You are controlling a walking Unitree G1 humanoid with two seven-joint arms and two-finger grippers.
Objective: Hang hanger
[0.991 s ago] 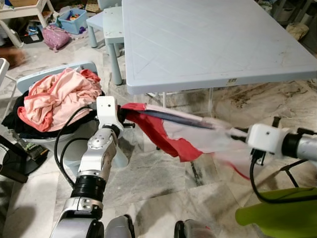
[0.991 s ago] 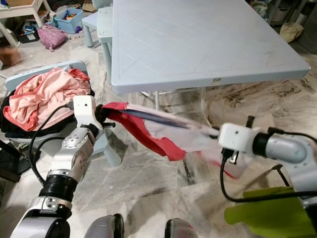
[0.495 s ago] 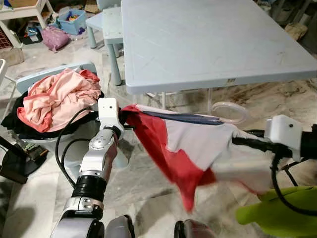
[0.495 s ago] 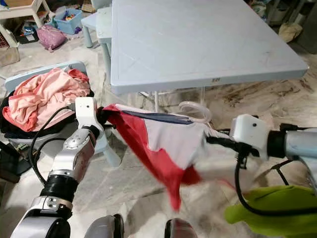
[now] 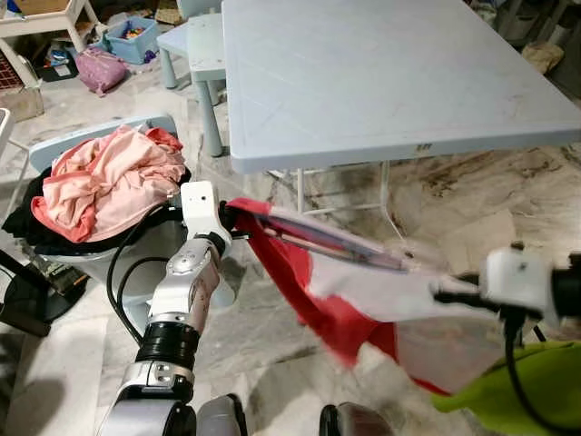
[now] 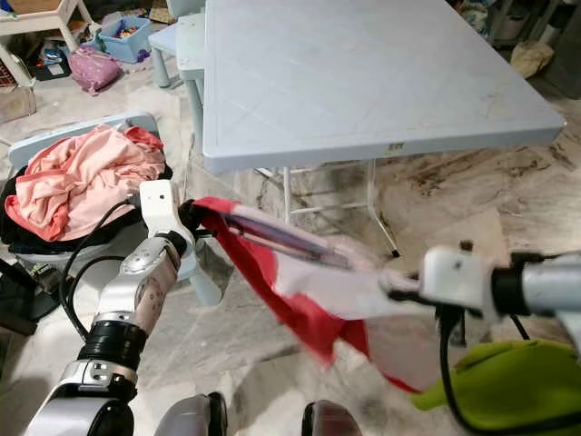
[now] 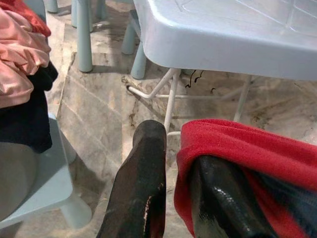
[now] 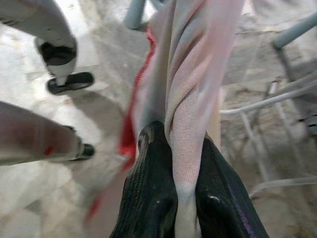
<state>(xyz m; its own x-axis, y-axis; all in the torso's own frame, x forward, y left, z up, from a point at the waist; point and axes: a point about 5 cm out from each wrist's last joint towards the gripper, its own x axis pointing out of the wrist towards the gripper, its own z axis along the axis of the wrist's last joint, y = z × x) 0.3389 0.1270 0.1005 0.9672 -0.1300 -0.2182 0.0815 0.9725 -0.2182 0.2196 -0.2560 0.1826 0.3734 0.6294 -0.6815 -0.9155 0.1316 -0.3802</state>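
Garment, red-and-white cloth [image 5: 363, 291], stretched between both end effectors: left end effector [image 5: 229, 214] open with red edge hooked over one finger, right end effector [image 8: 174, 198] clamped on white fabric, likely tensioning for hanging.

A lived-in home: marble-patterned floor tiles [image 5: 272, 345], a pale blue plastic folding table [image 5: 381, 73], a chair heaped with laundry [image 5: 109, 182], and a toy bin [image 5: 136, 36] beyond.

Pale-blue table [image 5: 381, 82], marble floor [image 5: 272, 363]
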